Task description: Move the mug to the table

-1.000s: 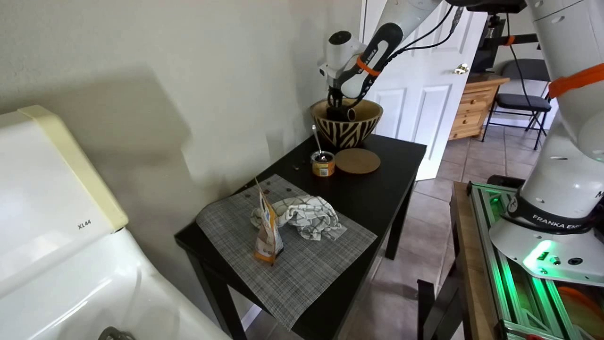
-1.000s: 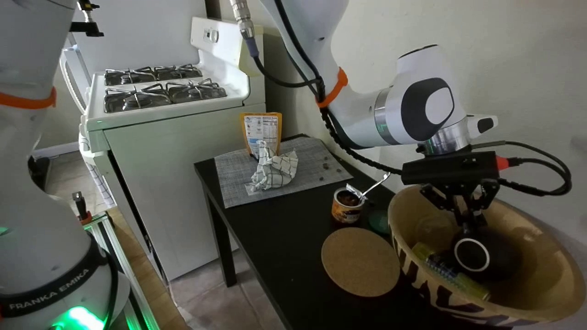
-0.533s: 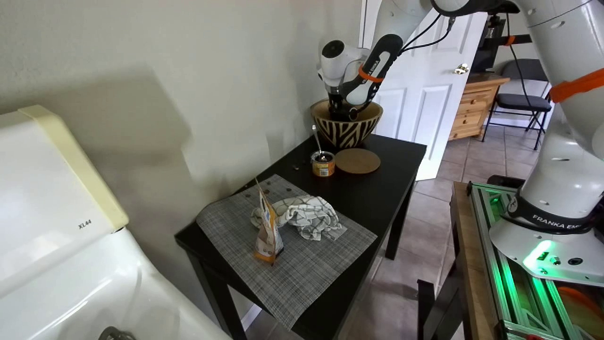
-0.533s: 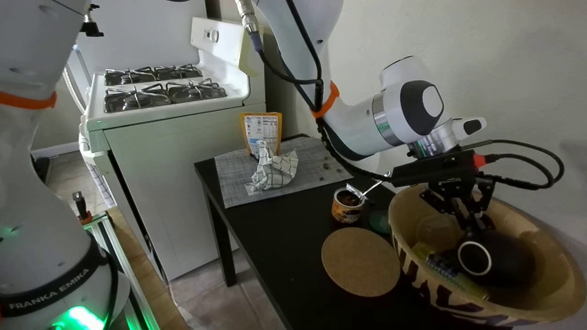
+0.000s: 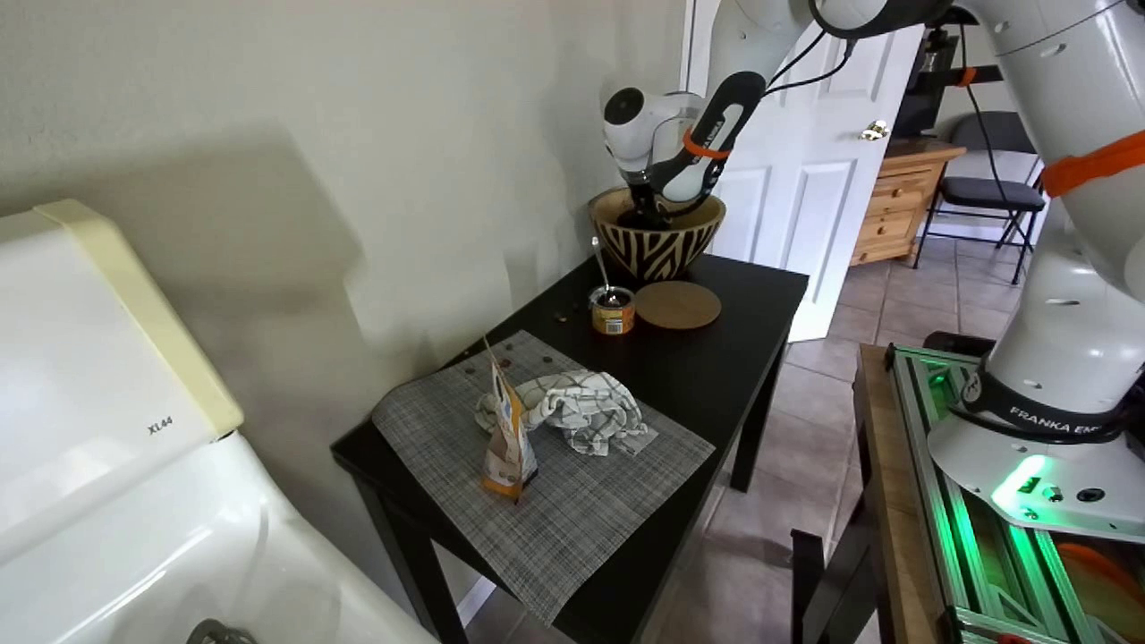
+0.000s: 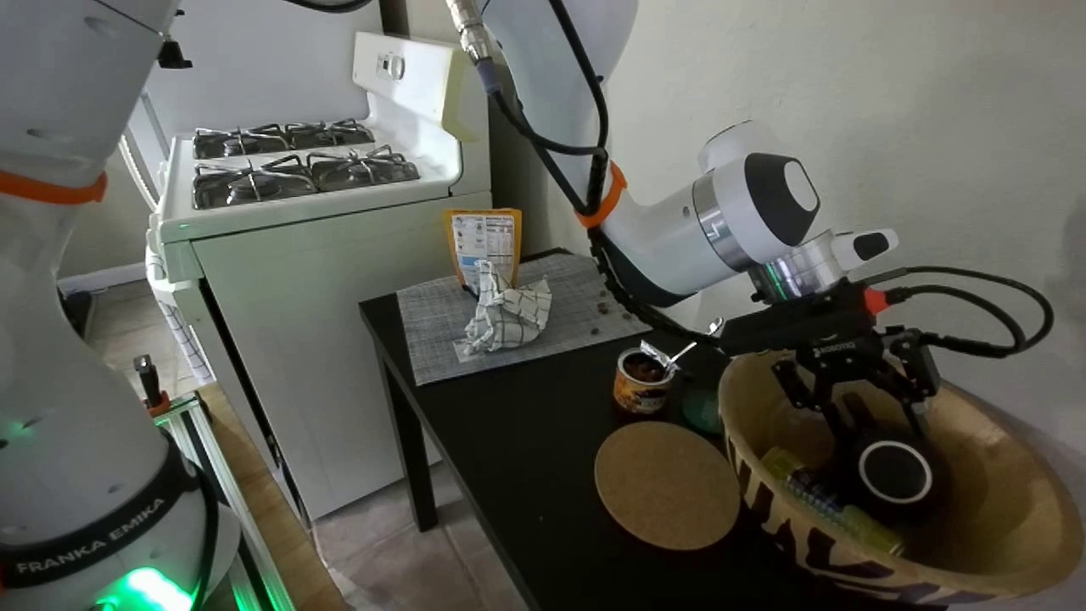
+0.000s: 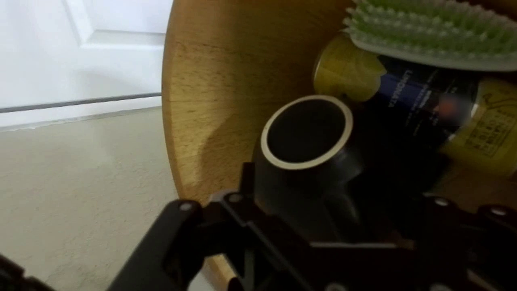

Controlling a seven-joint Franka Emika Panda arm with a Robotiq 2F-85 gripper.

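The dark mug (image 6: 896, 473) lies inside the striped basket (image 5: 657, 253), its pale-ringed base turned toward the cameras in an exterior view and the wrist view. My gripper (image 6: 882, 431) reaches down into the basket with its fingers spread on either side of the mug. In the wrist view one finger (image 7: 247, 178) stands close beside the mug's body (image 7: 288, 186); contact cannot be told, and the far finger is lost in shadow. The basket mostly hides the mug in an exterior view. The black table (image 5: 707, 367) carries the basket at its far end and a grey placemat (image 5: 572, 528).
A yellow-and-blue can (image 7: 424, 105) and a green bristled brush (image 7: 436, 36) share the basket. On the table are an open tin (image 5: 613, 315) with a spoon, a cork disc (image 5: 677, 305), a checked cloth (image 5: 586, 407) and an orange pouch (image 5: 510, 452). The wall runs along one side.
My gripper has shifted a little sideways in the basket, and its fingers have spread from nearly together at the mug. The mug has shifted and its base now faces more upward.
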